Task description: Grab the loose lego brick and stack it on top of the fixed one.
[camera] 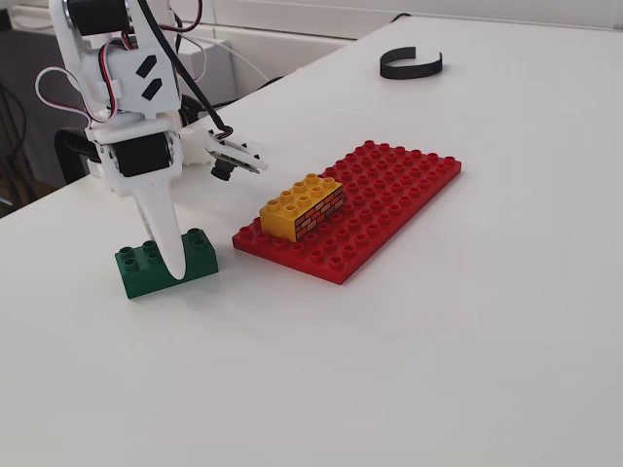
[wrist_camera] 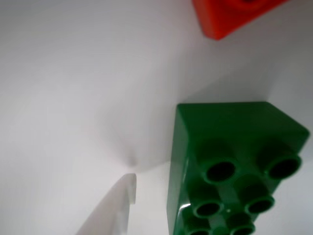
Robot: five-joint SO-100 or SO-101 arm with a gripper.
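The loose dark green lego brick [camera: 138,270] lies on the white table, left of the red baseplate in the fixed view. My gripper [camera: 173,265] reaches down onto it; one white finger [camera: 165,229] stands against its near side, and the other is hidden. In the wrist view the green brick [wrist_camera: 230,166] fills the lower right, studs visible, with a gap between it and the white finger [wrist_camera: 116,208] at its left. The jaws look open around the brick, not closed on it. The fixed yellow brick [camera: 302,206] with the brick-wall side sits on the baseplate's near left part.
The red studded baseplate [camera: 389,195] lies right of the green brick; its corner [wrist_camera: 227,17] shows at the top of the wrist view. A black curved clip [camera: 411,65] lies far back. The table edge runs along the left behind the arm.
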